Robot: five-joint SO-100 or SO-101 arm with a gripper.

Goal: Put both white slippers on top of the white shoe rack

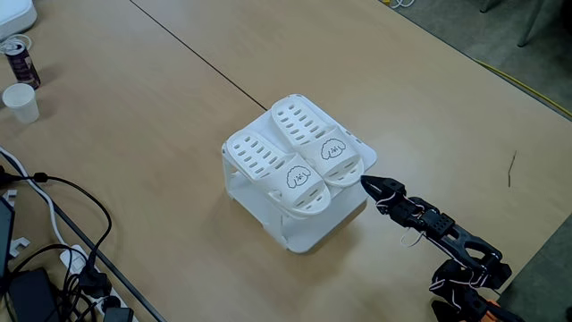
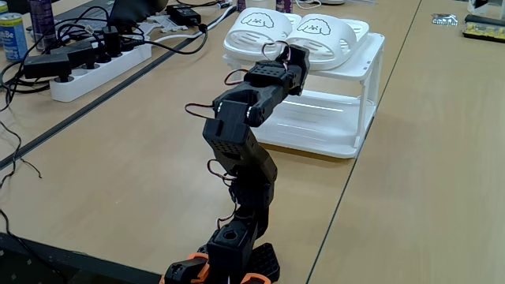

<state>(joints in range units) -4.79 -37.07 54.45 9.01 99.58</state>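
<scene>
The gripper [image 1: 367, 182] sat at the rack's four o'clock edge in a fixed view, its tip just beside the toe of the nearer slipper [image 1: 327, 150]. Its jaws looked nearly closed with nothing between them, though whether the tip touched that toe could not be told. Both white slippers lay side by side on top of the white shoe rack [image 1: 308, 234], the other slipper [image 1: 273, 168] at nine o'clock of the first. The task looked done; the risk was a careless retreat: a sweep toward ten o'clock could nudge the nearer slipper off the top or shift the light rack across the table [image 1: 161, 107].
</scene>
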